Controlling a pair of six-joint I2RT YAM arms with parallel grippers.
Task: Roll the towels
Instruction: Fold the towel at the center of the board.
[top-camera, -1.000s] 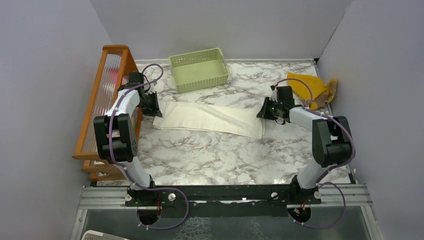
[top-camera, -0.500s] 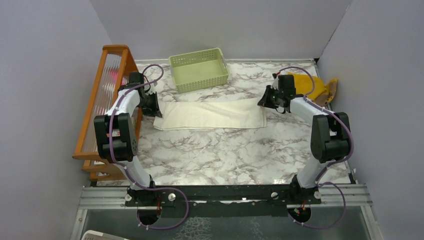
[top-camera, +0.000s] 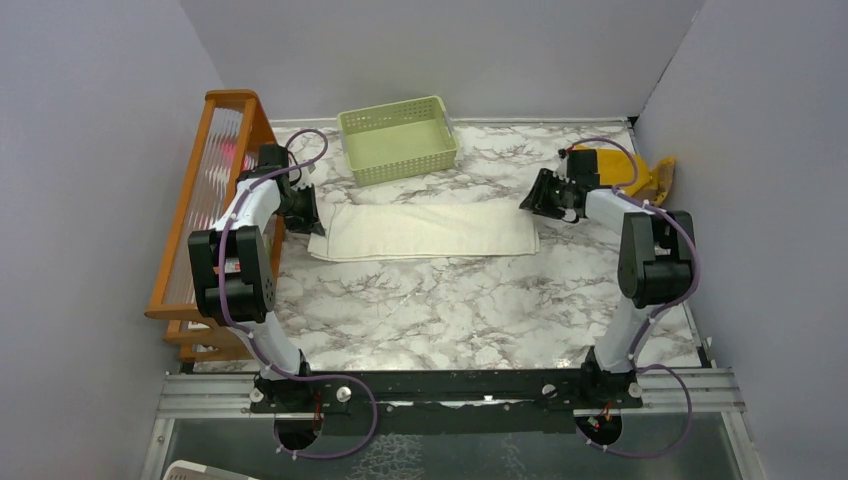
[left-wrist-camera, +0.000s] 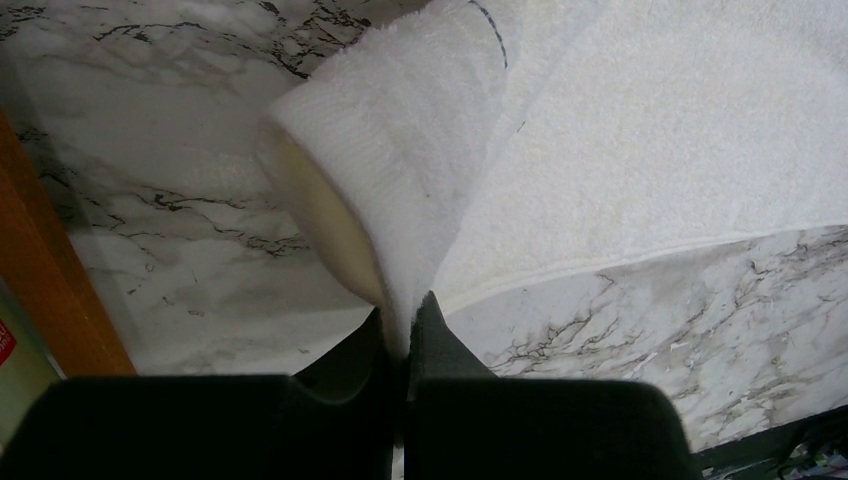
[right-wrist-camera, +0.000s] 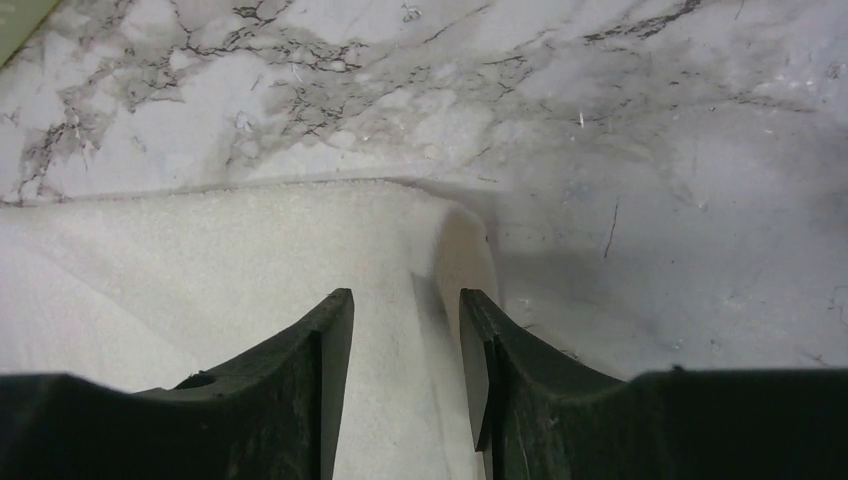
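The cream-white towel (top-camera: 425, 230) lies flat and straight across the middle of the table. My left gripper (top-camera: 308, 210) is shut on its left end, and in the left wrist view the cloth (left-wrist-camera: 650, 130) curls up into the closed jaws of my left gripper (left-wrist-camera: 405, 320). My right gripper (top-camera: 533, 203) is open just over the towel's right end. In the right wrist view its fingers (right-wrist-camera: 407, 300) straddle the cloth (right-wrist-camera: 200, 270) near a small raised fold. The mustard-yellow towel (top-camera: 612, 165) lies crumpled at the far right, partly behind the right arm.
A pale green basket (top-camera: 398, 140) stands at the back, just beyond the cream towel. A wooden rack (top-camera: 215, 170) runs along the left edge beside the left arm. Grey walls enclose the marble table (top-camera: 430, 310) on three sides.
The right gripper swung the towel's right end away from the arms, so the towel went from slanted to straight. The right jaws now stand open. The left gripper has not moved.
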